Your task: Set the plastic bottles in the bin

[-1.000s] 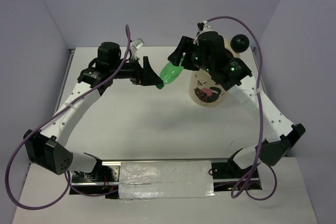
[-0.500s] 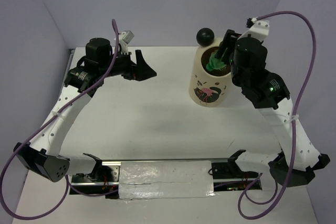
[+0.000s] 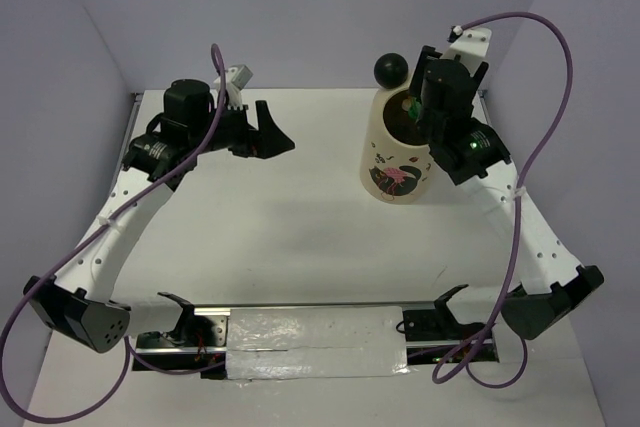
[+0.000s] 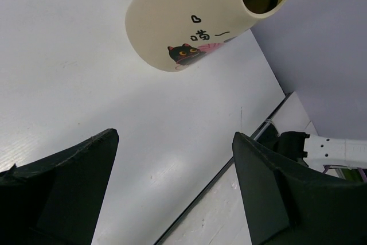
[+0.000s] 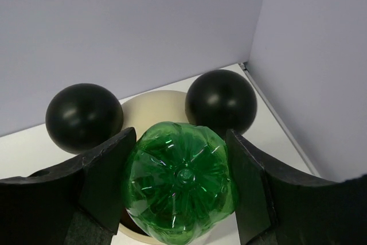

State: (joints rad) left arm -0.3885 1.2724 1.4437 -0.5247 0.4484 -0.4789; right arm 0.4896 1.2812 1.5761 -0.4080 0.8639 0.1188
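Now the right gripper (image 5: 179,194), jaws clamped on the green-tinted plastic bottle (image 5: 180,170), holds it base-up over the tall cream cylindrical bin (image 3: 396,165) for a straight drop, while the left gripper (image 4: 172,167) hangs well aside above the white bench (image 3: 300,222), jaws apart, empty.

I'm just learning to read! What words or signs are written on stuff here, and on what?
"喵" then a dash-like stroke: on the side of the bin, under a small heart outline and above a black cat drawing.
Top view: that same print is too small to read.
green bottle: no label shows.
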